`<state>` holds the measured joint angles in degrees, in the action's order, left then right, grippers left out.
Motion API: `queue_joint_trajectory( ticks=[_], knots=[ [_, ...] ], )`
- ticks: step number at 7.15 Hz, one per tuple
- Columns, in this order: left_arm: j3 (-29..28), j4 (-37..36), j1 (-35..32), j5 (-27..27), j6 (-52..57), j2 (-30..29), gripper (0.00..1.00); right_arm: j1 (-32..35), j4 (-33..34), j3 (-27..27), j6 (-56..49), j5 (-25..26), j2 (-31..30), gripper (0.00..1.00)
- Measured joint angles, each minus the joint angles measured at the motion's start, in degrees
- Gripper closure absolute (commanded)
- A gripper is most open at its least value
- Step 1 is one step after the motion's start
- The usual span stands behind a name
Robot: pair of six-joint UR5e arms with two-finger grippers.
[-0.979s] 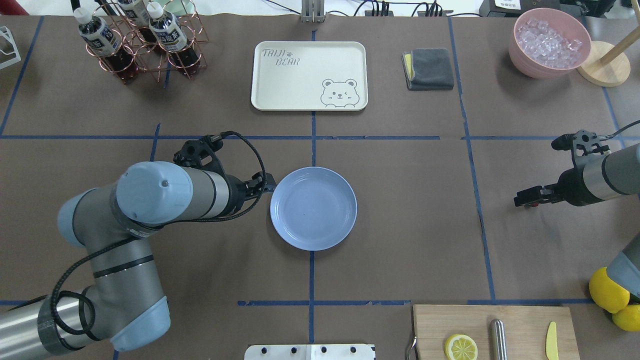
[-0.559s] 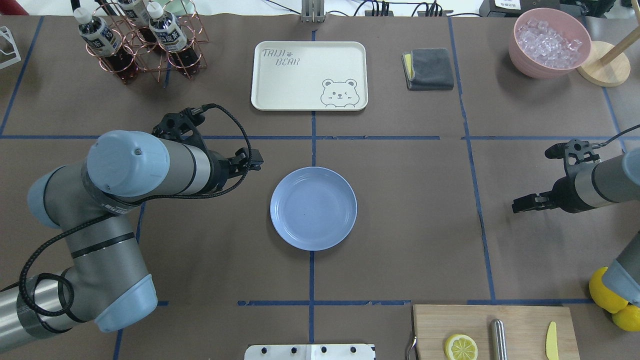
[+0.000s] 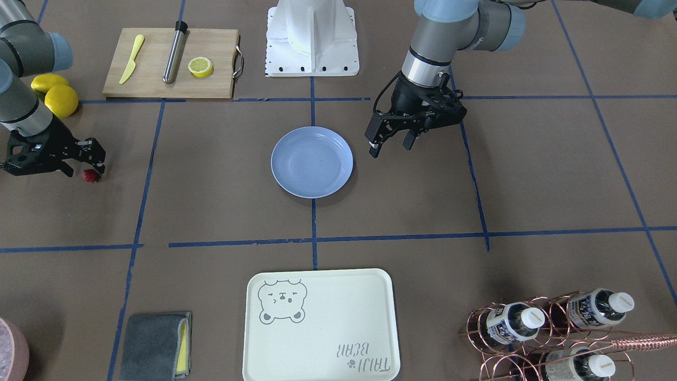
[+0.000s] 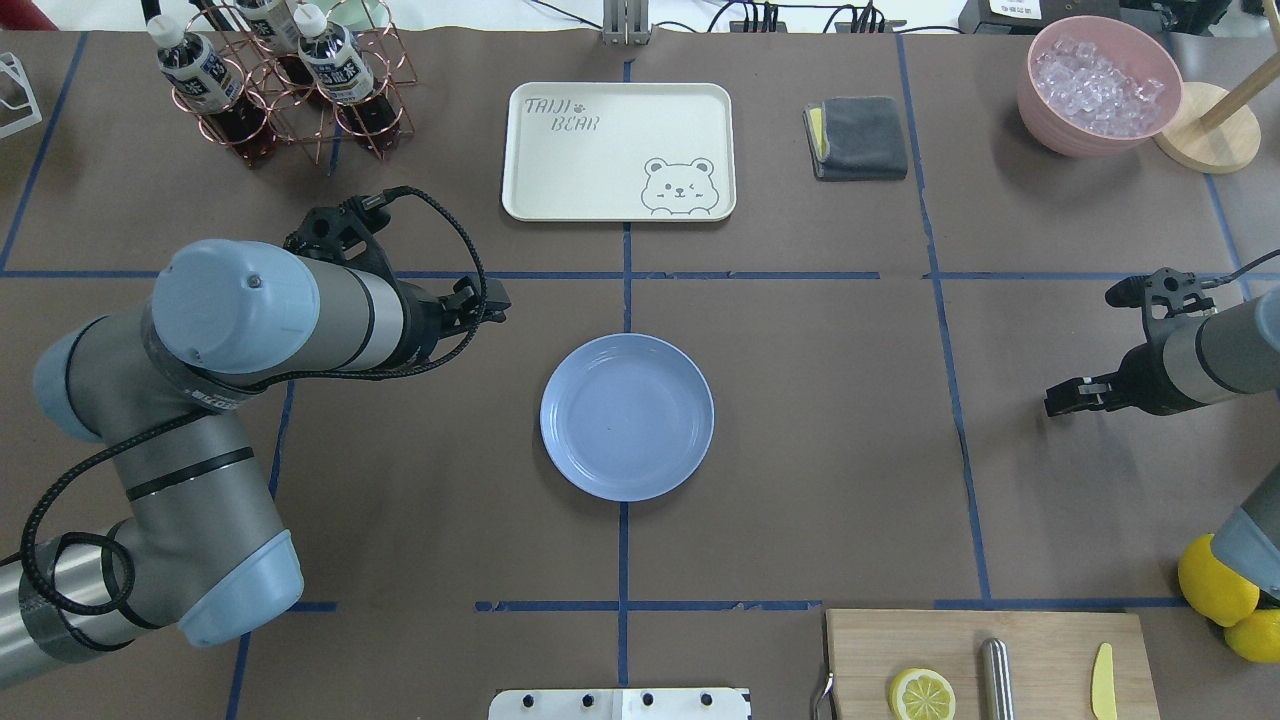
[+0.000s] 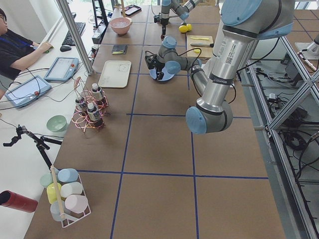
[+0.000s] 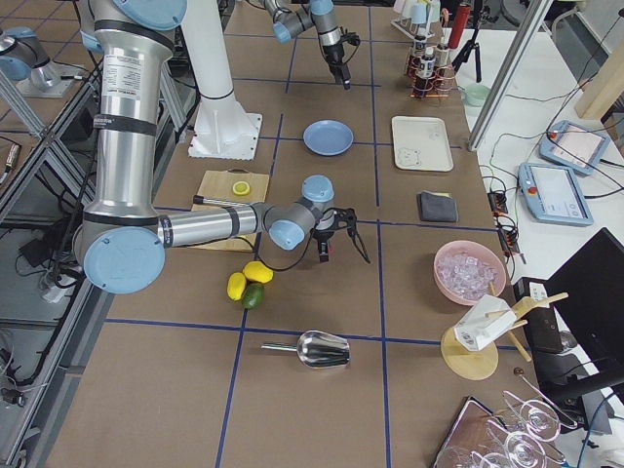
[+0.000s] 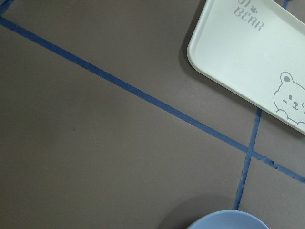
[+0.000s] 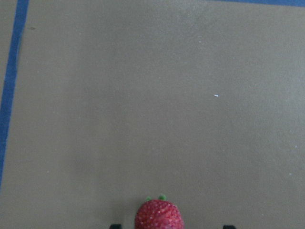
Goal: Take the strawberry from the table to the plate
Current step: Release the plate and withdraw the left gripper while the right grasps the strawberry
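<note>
1. The wide brown paper-covered table with its grid of blue tape lines (image 3: 222, 201) held everything. The round light-blue plastic plate (image 3: 312, 162) sat empty at the middle, well apart from the fruit, so you faced a long carry over open paper.
2. Your left gripper (image 3: 390, 144) hung just beside the plate with its fingers spread and nothing in them. I judged it best kept out of the carry path.
3. Your right gripper (image 3: 83, 165) was low over the table on the robot's right side, fingers spread. The tiny dark-red bumpy strawberry (image 3: 91, 175) lay on the paper at its tips, not yet pinched.
4. The step in hand was the grasp. I would have had you centre the berry between the tips, go down close to the paper and close gently. A berry that small and rounded looked likely to squirt sideways or bruise.
5. The right wrist view showed what no other did: the berry between two dark fingertips with clear gaps on both sides, a little off centre. The overhead view hid the berry under the gripper. The front-facing view alone showed both berry and plate.
</note>
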<state>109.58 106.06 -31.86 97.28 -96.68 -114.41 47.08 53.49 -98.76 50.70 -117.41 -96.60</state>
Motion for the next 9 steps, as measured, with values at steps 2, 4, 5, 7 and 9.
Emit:
queue_joint_trajectory(
  ticks=[2, 4, 5, 7, 9],
  knots=[
    [0.0, 0.0, 0.0, -0.1, 0.0, 0.1, 0.0, 0.2, 0.3, -0.1, -0.1, 0.1, 0.2, 0.29],
    [-0.1, 0.0, 0.0, -0.1, 0.0, 0.2, 0.0, 0.1, 0.4, -0.1, -0.1, 0.0, 0.7, 0.31],
    [0.0, 0.0, 0.0, -0.1, 0.0, 0.1, 0.0, -0.1, 0.4, -0.1, -0.1, 0.0, 0.9, 0.4],
    [0.0, 0.0, 0.0, -0.1, 0.0, 0.1, 0.0, -0.3, 0.5, 0.0, -0.1, -0.1, 0.9, 0.85],
    [0.0, 0.0, 0.1, 0.0, 0.0, -0.1, 0.0, -0.1, 0.5, -0.3, -0.1, -0.1, 0.7, 1.0]
  ],
)
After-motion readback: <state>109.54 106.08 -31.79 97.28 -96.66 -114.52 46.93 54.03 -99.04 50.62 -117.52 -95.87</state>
